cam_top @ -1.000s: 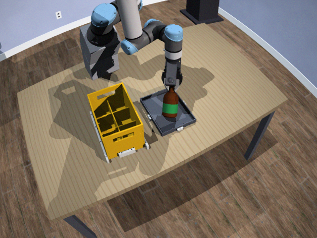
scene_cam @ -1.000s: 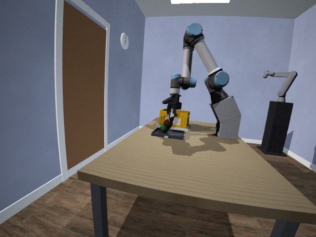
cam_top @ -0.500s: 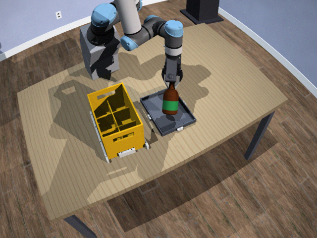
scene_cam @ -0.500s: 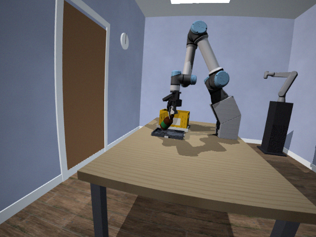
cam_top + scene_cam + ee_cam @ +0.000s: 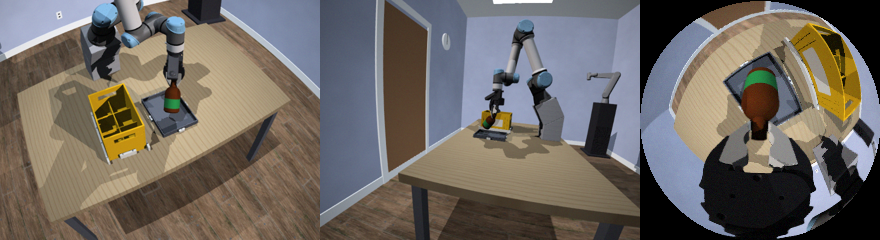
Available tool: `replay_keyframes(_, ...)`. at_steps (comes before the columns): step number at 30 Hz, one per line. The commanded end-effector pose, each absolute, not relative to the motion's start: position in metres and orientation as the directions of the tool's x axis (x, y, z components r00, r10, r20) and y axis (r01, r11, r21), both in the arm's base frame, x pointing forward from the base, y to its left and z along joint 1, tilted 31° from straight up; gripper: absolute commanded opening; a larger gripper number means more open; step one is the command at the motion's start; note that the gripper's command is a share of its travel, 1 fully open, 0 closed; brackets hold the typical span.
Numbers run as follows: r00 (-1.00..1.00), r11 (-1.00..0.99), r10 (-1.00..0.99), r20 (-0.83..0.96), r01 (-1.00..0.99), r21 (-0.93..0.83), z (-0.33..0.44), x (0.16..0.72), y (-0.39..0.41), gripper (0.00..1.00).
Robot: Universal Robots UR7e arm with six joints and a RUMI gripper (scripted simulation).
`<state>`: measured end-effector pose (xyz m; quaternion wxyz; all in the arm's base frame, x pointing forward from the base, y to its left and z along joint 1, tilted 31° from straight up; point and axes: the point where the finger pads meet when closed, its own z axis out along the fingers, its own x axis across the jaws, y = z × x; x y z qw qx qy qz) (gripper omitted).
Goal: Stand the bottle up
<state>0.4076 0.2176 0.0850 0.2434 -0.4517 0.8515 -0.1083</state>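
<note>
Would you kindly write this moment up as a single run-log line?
gripper: shut on brown bottle neck | bottle: lifted above grey tray, tilted, base down | yellow crate: beside tray, compartments vacant
</note>
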Motion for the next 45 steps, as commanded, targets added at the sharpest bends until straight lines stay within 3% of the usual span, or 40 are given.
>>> replay_keyframes(1,-0.473,0.569,-0.822,-0.317,-0.716,-0.405,0.091,0.405,0.217,0.0)
replay_keyframes(45,-0.473,0.569,-0.822,-0.317,-0.716,-0.405,0.109,0.394,0.217,0.0)
